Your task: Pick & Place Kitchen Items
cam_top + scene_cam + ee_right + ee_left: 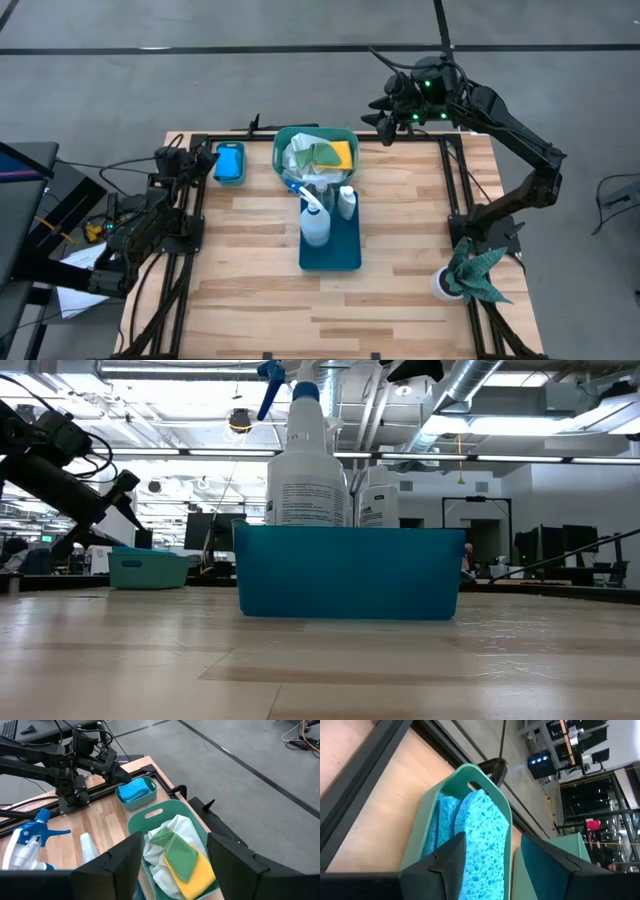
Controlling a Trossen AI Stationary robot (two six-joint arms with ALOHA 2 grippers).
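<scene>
Lighting: even and bright overhead; shadows on the desk [400, 290] soft and short. Low view: ceiling lamps [240, 420] glare white against the room behind, leaving the blue bin [348, 572] backlit and its near wall dull; nearest desk boards out of focus, with a pale sheen. Left wrist view: sponges [480, 840] sharp, near dark fingers [445, 865] blurred, background windows dim. Right wrist view: cloths [180, 855] clearly lit, frame edges slightly bent.

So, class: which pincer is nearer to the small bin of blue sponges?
Left. The left pincer sits right beside the small sponge bin, open. The right pincer hovers farther off, by the larger cloth bin.
</scene>
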